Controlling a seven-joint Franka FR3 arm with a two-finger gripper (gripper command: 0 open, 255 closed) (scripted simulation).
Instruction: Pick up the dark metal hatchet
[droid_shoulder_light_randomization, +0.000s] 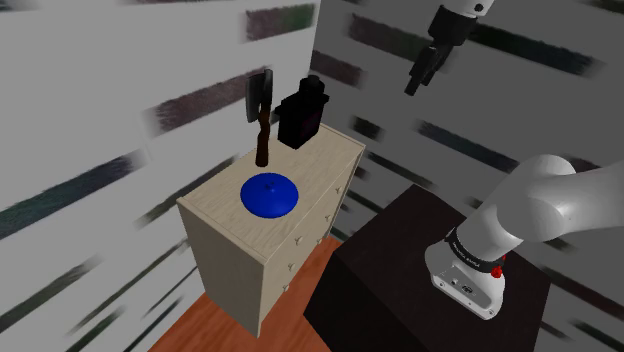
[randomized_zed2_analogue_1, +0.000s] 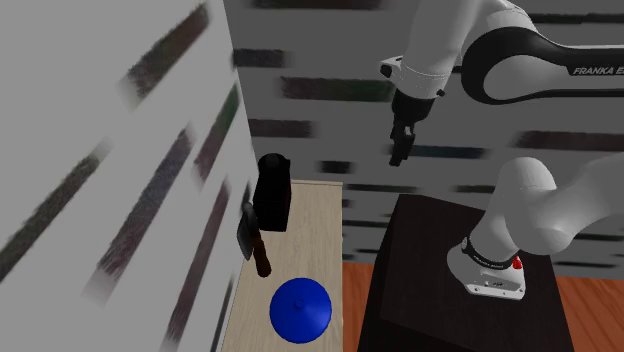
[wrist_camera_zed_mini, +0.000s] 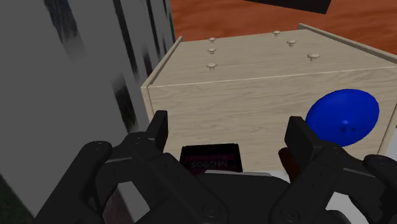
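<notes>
Overhead, the tool (droid_shoulder_light_randomization: 414, 84) hangs open and empty, well above the hatchet (droid_shoulder_light_randomization: 261, 125).

Shoulder: high, beside stand (droid_shoulder_light_randomization: 390, 270), looking down-left onto dresser (droid_shoulder_light_randomization: 330, 160). Second exterior: mid-range, along the wall (randomized_zed2_analogue_1: 100, 150), seemingly from dresser's end, facing arm (randomized_zed2_analogue_1: 520, 70). Wrist: high, off to dresser's side, looking down. Overlapping on dresser top.

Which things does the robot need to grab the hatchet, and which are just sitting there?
For the job: the hatchet, standing upright by the wall; the open gripper, high above it.
Just sitting there: the black box; the blue disc; the dresser under them all.
</notes>
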